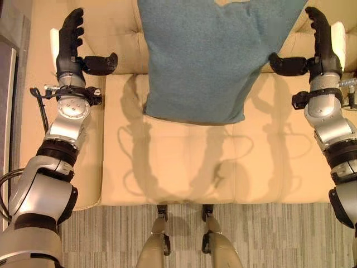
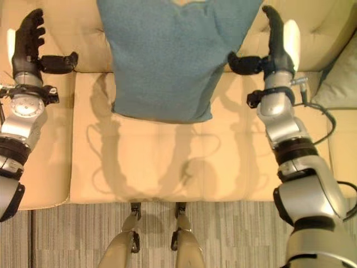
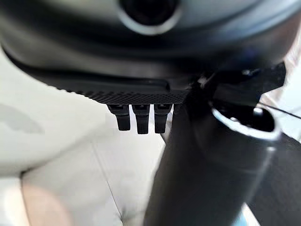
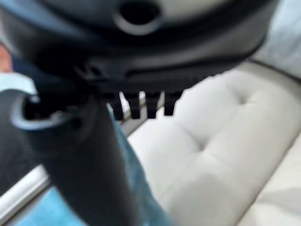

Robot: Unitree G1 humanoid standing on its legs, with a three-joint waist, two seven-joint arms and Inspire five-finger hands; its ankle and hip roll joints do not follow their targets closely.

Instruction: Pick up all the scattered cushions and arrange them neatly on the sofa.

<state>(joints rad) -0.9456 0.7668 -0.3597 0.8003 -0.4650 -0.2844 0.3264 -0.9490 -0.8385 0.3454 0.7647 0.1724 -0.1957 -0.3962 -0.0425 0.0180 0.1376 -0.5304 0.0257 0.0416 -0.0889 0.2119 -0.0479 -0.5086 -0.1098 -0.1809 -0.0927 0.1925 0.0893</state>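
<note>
A large teal cushion (image 1: 206, 56) leans upright against the beige sofa's tufted backrest (image 4: 225, 141), its lower edge resting on the seat (image 1: 184, 162). My left hand (image 1: 71, 39) is held up to its left, open, fingers straight and thumb pointing inward, well apart from the cushion. On the other side my right hand (image 1: 321, 39) is open too, and its thumb reaches the cushion's (image 4: 136, 179) right edge. Neither hand holds anything. A pale cushion (image 2: 340, 84) lies at the sofa's far right end.
The sofa's left armrest (image 1: 33, 111) runs beneath my left arm. Striped grey carpet (image 1: 111, 234) lies in front of the seat's front edge. A dark object (image 1: 5, 84) stands past the armrest at the far left.
</note>
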